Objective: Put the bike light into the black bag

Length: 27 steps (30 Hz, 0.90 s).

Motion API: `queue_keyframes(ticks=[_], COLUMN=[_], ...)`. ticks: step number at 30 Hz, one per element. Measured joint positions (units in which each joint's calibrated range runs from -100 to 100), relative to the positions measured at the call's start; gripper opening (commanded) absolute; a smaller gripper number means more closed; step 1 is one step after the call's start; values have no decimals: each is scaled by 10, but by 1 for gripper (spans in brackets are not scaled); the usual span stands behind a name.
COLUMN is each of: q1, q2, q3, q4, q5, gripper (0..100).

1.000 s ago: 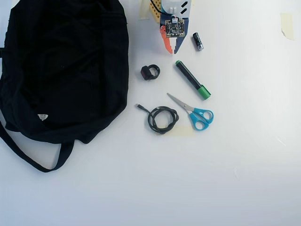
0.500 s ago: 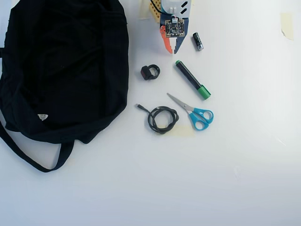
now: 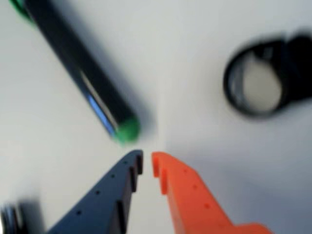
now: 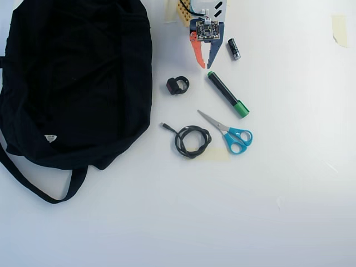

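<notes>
The gripper (image 4: 203,64), nearly closed and empty, is held at top centre of the overhead view, seemingly for reaching the light (image 4: 177,85) lying just below-left, beside the bag (image 4: 75,78).

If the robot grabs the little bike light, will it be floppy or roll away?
The bike light looks blocky, so it probably won't roll. Its round strap loop looks rubbery and may bend if pinched. It seems tiny, so likely light and easily nudged aside.
</notes>
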Motion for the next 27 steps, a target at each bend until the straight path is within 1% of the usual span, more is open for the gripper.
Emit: queue_keyframes(ticks=[6, 11, 15, 19, 24, 27], q1=[-1, -26, -22, -24, -17, 1], q2=[129, 247, 357, 477, 623, 702], q3=[-62, -111, -174, -287, -453, -547], q4=[-252, -482, -615, -648, -653, -642], q5=[-1, 0, 0, 1, 1, 14], gripper=[2, 2, 2, 2, 2, 2])
